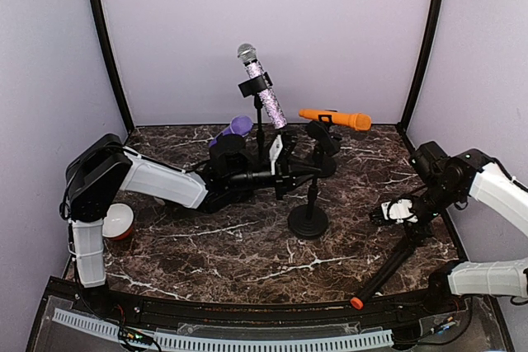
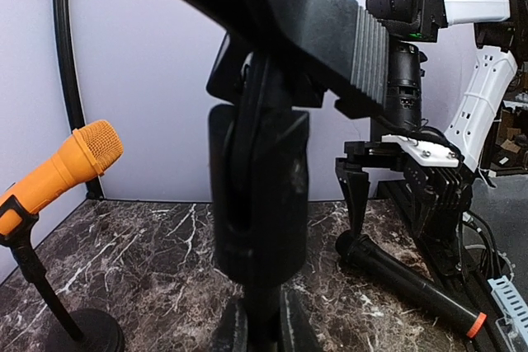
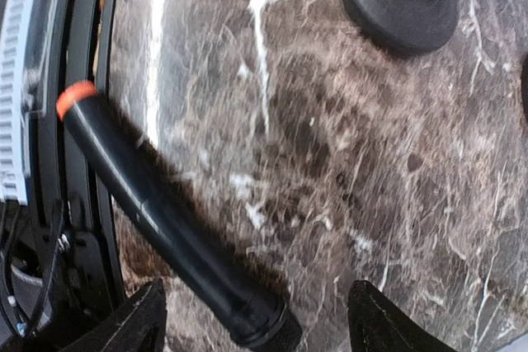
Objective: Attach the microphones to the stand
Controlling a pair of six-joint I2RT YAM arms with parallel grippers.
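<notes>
Closest to the lens, the black microphone with the orange end [image 3: 165,212] lies flat on the marble-patterned counter [image 1: 231,245]. It is on the right arm's side of the round-based stand [image 1: 308,222] and nearer the arm bases than it, with its orange cap toward the counter's near edge. The right gripper [image 3: 257,307] hangs over that microphone's head with its jaws spread wide, one finger on each side, and the microphone rests on the counter, not lifted. The stand's clip is empty; another stand behind it carries the orange microphone [image 1: 334,119], almost level above its base, mesh head toward the right-arm side. Behind the stand, on its left-arm side, the glittery lilac microphone [image 1: 264,92] sits tilted in the clip of a taller pole [image 1: 259,125], silver head up. The purple microphone [image 1: 238,127] shows farther to that side, partly hidden behind the left arm. The left gripper [image 1: 285,166] has its jaws closed around the stand's pole. Well away on the left-arm side rests a white-and-red bowl [image 1: 120,220].
</notes>
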